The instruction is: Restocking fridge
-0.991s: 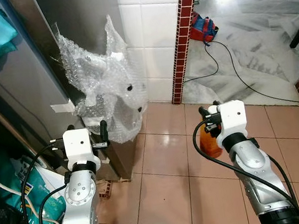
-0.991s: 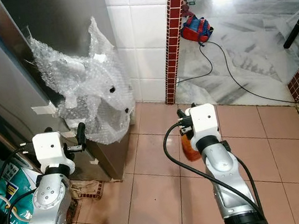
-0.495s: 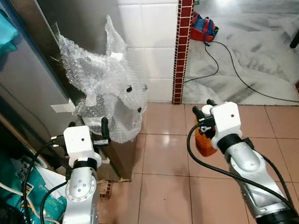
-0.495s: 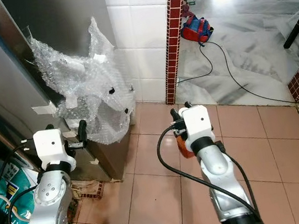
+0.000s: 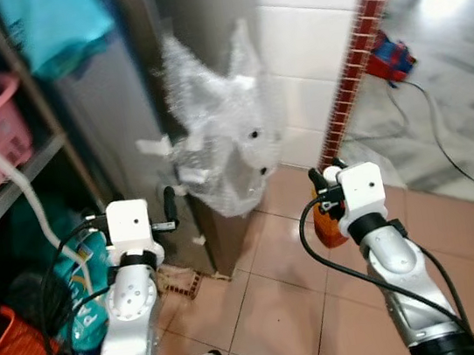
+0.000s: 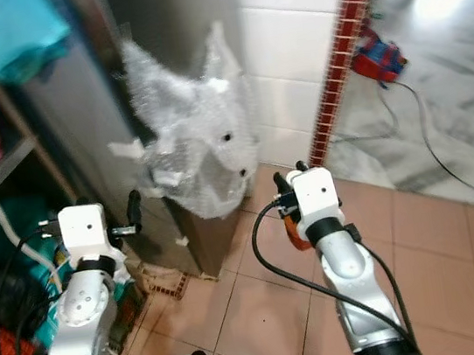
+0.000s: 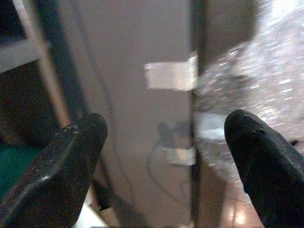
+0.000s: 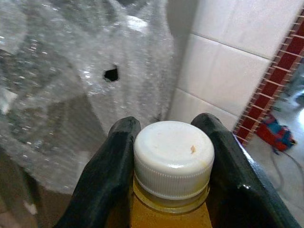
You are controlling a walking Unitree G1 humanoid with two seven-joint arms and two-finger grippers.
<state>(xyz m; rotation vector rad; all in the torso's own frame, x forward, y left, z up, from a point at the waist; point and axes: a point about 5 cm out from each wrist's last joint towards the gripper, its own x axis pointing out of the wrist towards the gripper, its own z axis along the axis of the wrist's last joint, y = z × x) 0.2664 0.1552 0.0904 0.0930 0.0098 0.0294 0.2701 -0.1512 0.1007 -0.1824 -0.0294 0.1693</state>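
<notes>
While right gripper (image 8: 166, 190) pinches bottle (image 8: 173, 164) only at neck, slip risk; left gripper (image 7: 164, 156) wide open, empty, near bubble wrap (image 5: 222, 135) snag.

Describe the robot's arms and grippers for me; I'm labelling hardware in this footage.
Both arms are silver metal with rounded, segmented joints, each ending in a boxy white wrist housing. Black cables loop from each housing back down along the arm. The left gripper and the right gripper each have two long, matte black fingers with rounded tips. No markings or logos can be made out.
</notes>
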